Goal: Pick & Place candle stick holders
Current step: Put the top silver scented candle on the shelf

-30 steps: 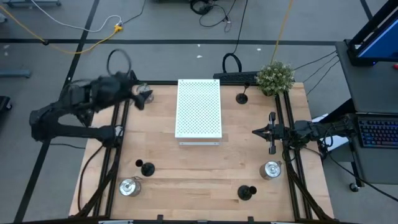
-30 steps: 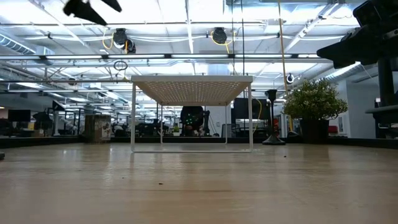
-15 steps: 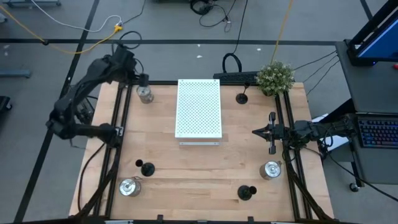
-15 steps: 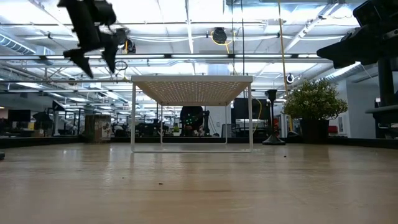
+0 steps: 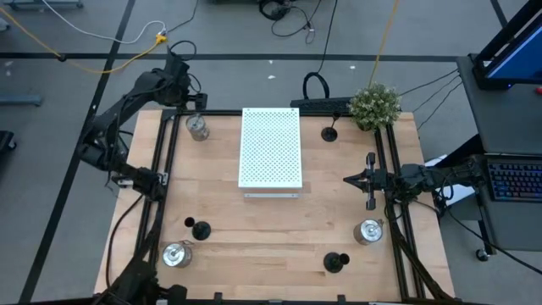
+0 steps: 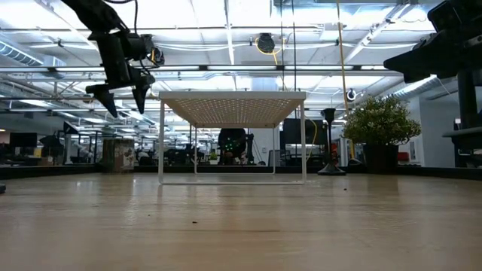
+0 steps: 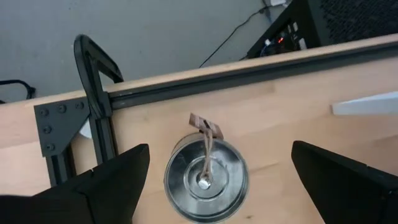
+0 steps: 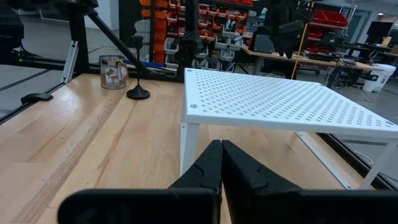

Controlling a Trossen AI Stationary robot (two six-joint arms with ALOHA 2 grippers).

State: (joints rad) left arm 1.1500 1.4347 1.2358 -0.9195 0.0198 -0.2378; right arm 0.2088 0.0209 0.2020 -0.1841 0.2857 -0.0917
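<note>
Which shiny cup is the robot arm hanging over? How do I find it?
Find the white board mid-table. Off its far left corner, near the table's edge, a silver holder sits under the open left gripper. It has a small tag on a string.

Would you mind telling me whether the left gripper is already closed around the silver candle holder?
No, the left gripper is open above the silver candle holder, its fingers spread clear of it.

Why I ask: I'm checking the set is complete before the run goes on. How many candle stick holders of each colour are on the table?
silver candle stick holders: 3
black candle stick holders: 3
Total: 6
</note>
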